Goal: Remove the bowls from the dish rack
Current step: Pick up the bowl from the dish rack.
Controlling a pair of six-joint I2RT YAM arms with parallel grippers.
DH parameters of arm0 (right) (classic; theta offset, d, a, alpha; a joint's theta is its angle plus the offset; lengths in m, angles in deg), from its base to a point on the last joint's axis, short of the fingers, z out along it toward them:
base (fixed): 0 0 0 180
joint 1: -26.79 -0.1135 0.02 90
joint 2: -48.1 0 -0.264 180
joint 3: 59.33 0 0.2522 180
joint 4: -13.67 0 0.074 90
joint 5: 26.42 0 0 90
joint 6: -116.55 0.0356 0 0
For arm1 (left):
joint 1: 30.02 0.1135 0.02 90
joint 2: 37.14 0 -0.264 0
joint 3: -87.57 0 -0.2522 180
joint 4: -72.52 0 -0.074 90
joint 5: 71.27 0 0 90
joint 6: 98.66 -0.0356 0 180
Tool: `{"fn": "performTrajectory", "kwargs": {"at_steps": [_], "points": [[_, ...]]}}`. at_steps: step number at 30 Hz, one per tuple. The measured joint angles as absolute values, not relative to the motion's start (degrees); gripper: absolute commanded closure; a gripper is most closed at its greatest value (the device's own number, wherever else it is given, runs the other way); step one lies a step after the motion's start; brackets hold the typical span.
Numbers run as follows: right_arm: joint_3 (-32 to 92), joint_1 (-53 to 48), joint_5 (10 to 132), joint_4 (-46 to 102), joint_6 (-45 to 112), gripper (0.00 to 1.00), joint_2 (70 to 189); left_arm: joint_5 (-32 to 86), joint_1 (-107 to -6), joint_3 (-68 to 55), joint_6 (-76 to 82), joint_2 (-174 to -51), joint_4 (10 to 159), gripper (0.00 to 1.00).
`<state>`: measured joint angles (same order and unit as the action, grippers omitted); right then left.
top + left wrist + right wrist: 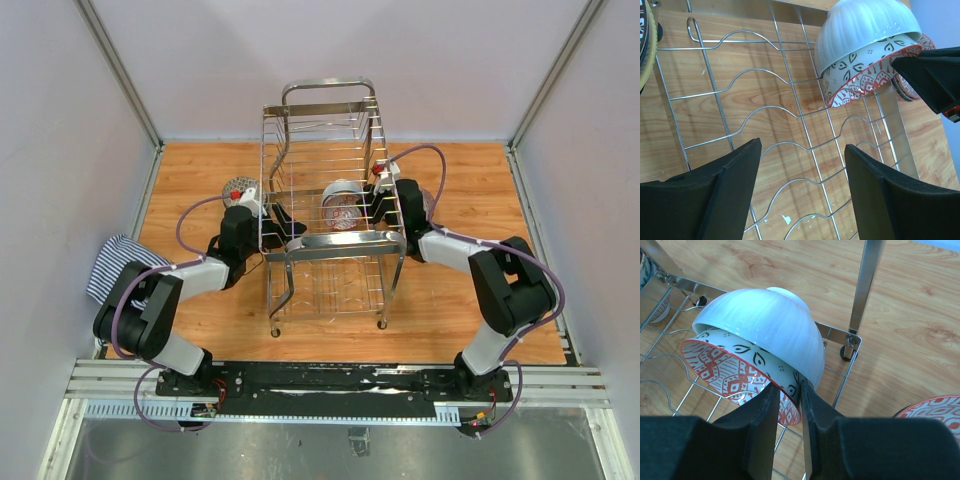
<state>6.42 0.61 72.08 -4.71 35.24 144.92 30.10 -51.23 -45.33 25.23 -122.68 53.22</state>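
While pinching the rim of the patterned bowl (725,372), propped in the dish rack (840,333) under the white bowl (765,325), with the right fingers (762,425), lift both slowly, clear of the wires; leave left fingers (730,190) spread wide nearby.

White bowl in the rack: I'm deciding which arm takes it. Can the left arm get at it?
Probably yes: the open left gripper faces the white bowl across bare dish rack wires, though the right gripper pinches the patterned bowl against it.
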Motion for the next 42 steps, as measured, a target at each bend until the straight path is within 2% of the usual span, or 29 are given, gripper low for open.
{"fn": "performTrajectory", "kwargs": {"at_steps": [7, 18, 24, 30, 42], "points": [[3.6, 0.6, 71.4, -11.4, 34.0, 0.87, 145.8, 29.9, -51.2, -47.6, 25.9, -121.9, 49.9, 0.28], [-3.1, 0.6, 70.6, -28.6, 33.6, 0.90, 149.7, 29.6, -51.2, -49.2, 26.7, -121.6, 47.3, 0.28], [-5.7, 0.5, 69.9, -36.5, 33.3, 0.99, 152.1, 29.5, -51.2, -49.4, 27.0, -121.5, 46.9, 0.28], [-8.4, 0.4, 69.0, -46.2, 32.3, 0.99, 155.5, 29.3, -51.2, -49.5, 27.1, -121.5, 46.7, 0.28], [-9.6, -1.2, 66.5, -54.8, 27.6, 0.99, 158.4, 29.0, -51.2, -49.5, 27.2, -121.5, 46.6, 0.28]]}}
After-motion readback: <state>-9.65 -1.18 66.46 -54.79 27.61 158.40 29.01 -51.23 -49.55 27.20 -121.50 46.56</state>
